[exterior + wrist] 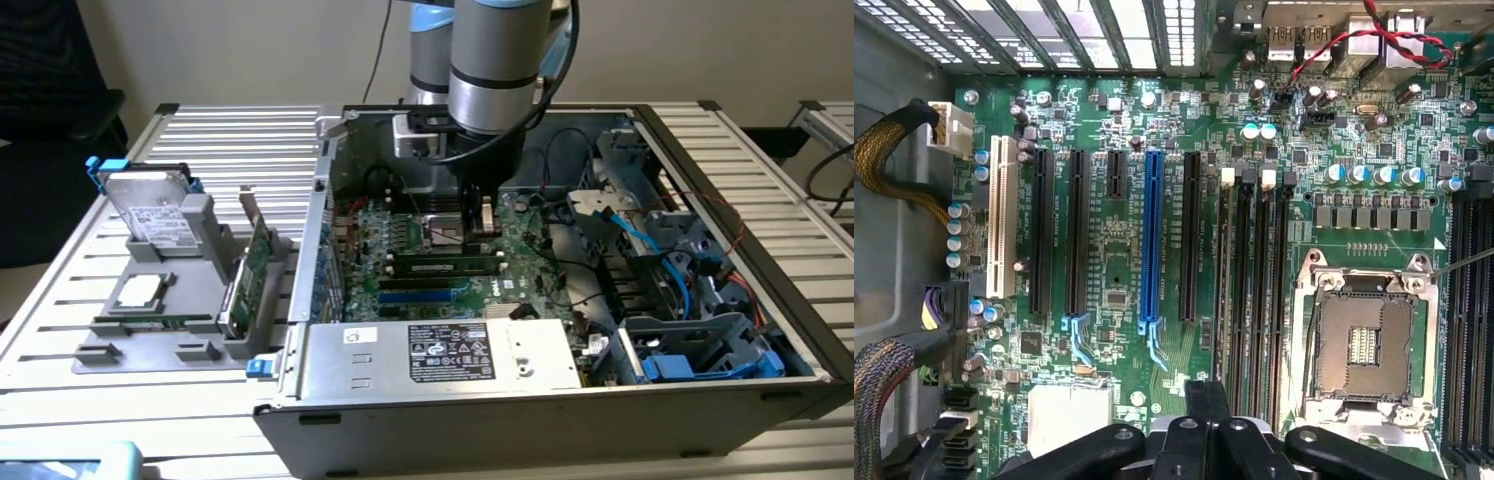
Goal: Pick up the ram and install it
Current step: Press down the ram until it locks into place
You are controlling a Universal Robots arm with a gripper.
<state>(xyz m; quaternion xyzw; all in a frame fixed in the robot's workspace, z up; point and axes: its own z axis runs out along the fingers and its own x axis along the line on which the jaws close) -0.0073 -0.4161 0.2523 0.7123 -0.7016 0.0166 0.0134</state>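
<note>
The arm (494, 60) is reaching straight down into the case (534, 440), gripper (483, 228) (1204, 395) jaws pressed together over the motherboard (1114, 250).

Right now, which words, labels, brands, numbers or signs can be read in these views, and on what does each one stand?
None can be quoted; all are too small or blurred.
Power supply label: printed lines and symbols, unreadable.
White sticker beside that label: unreadable.
Hard drive label: unreadable.
Motherboard white printing: unreadable.
</note>
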